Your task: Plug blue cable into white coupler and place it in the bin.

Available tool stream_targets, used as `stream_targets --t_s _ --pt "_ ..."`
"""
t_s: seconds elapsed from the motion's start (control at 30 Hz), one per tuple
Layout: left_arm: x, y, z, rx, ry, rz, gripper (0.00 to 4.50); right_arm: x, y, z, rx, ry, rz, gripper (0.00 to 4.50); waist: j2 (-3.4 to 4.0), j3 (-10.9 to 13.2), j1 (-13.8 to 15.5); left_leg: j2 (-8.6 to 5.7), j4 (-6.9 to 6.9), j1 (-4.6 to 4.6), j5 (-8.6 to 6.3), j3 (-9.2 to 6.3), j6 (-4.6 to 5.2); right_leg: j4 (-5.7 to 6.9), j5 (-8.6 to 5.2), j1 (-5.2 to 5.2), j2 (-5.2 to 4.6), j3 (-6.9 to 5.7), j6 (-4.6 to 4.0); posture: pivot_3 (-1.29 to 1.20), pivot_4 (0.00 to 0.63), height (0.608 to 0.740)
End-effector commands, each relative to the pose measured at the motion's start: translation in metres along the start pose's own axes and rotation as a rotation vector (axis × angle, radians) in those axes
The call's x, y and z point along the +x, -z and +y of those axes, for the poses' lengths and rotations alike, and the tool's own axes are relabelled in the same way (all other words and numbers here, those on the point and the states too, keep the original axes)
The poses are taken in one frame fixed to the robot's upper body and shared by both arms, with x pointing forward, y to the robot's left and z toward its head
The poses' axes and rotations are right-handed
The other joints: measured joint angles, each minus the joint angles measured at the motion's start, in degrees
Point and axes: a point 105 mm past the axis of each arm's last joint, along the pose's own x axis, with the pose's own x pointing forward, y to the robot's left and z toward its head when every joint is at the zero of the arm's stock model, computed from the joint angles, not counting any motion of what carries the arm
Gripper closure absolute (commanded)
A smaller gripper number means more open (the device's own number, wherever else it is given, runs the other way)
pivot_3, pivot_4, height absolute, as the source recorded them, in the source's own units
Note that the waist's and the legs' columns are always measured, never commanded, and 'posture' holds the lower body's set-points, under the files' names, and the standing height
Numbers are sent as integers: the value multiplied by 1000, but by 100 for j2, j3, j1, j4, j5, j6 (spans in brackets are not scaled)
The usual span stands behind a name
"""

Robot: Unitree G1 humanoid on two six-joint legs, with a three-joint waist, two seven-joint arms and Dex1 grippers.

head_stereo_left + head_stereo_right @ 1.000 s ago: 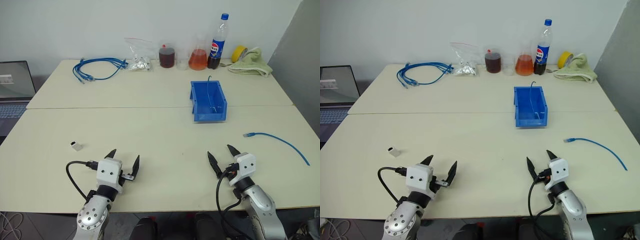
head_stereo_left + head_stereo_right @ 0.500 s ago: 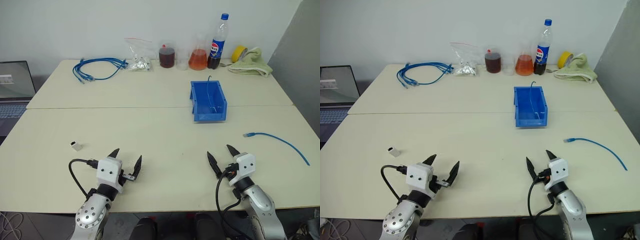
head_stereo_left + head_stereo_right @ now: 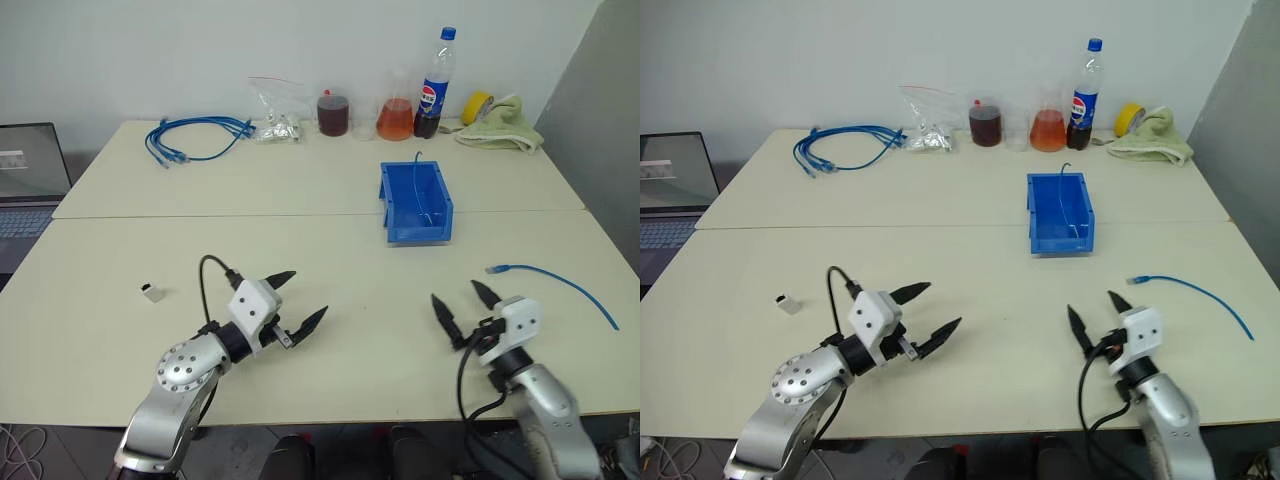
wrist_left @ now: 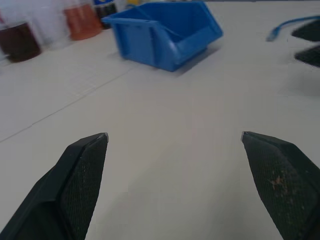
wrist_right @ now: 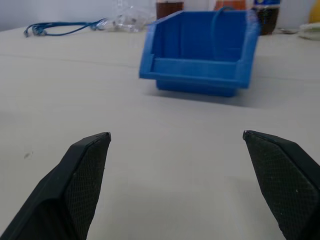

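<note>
Blue cable (image 3: 555,281) lies loose on the desk (image 3: 330,250) at the right, its clear plug end pointing left, just beyond my right pincer (image 3: 462,305) and apart from it. White coupler (image 3: 152,292) sits by itself on the near left of the desk, well to the left of my left pincer (image 3: 297,298). Nothing has been joined, so I judge the task to be at its very start: cable still to pick up, coupler still to pick up, plug still to push in, and the joined pair still to carry over to the bin (image 3: 416,203).

Both my pincers are spread wide and hold nothing. My left one hangs over the bare middle of the desk, aimed toward the right and away from the coupler. My right one points forward, toward the bin.

That bin stands right of centre, across the seam in the desk. A thin blue wire curls up inside it; I cannot tell what else, if anything, lies in there. Along the far edge a clear bag (image 3: 275,112) holds small parts, and a jar (image 3: 333,112), a flask (image 3: 395,117) and a cola bottle (image 3: 436,88) hold dark or reddish liquid.
</note>
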Motion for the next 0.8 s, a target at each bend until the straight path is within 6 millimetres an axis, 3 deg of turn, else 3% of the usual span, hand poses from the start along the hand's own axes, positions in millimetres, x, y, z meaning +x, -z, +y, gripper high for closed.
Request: stream_targets --t_s 0.03,0.27,0.5,0.8 --pt "17 -16 -10 -4 162 17 31 -5 -31 -36 -50 -58 18 0 2 2 7 -3 3 -2 0 1 0 1 0 0 -1 0 0 0 150 740" --pt "35 -33 -25 30 315 65 31 -20 -44 -105 -132 -109 287 0 -1 3 -1 3 3 1 0 6 3 -2 0 6 8 1 -1 0 150 740" --pt "44 -45 -35 46 353 47 31 -20 -36 -172 -201 -93 579 0 -3 6 -6 1 12 1 1 19 4 -2 0 7 4 8 -1 0 150 740" --pt "48 -51 -42 87 402 37 31 -4 -30 -206 -135 -57 782 0 9 14 -1 -1 23 -11 2 26 0 -5 0 -2 -1 11 -1 0 150 740"
